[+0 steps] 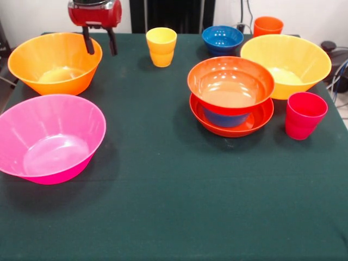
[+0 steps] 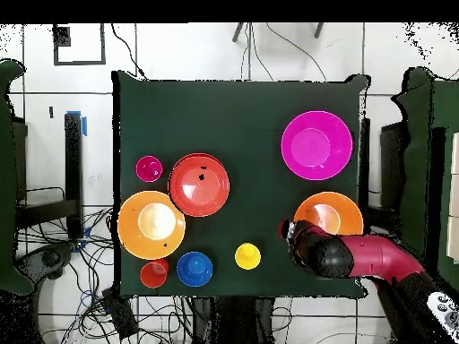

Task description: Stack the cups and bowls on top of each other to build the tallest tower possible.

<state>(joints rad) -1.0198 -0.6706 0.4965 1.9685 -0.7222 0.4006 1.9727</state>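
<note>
A green table [image 1: 163, 206] seen from the front. At far left sit a pink bowl [image 1: 49, 138] and, behind it, an orange bowl [image 1: 54, 62]. The gripper [image 1: 99, 42] hangs just above that orange bowl's right rim, fingers fully parted, holding nothing. A yellow cup [image 1: 161, 47] stands in the middle at the back. Right of centre is the tower [image 1: 231, 95]: a red bowl, a blue bowl, another red bowl on top. Behind it are a blue bowl [image 1: 222, 39] and an orange cup [image 1: 268, 25], then a yellow bowl [image 1: 285, 65]; right of the tower is a red cup [image 1: 304, 115]. The glossy rim may slip from so narrow a grip, and the wide bowl could tip.
</note>
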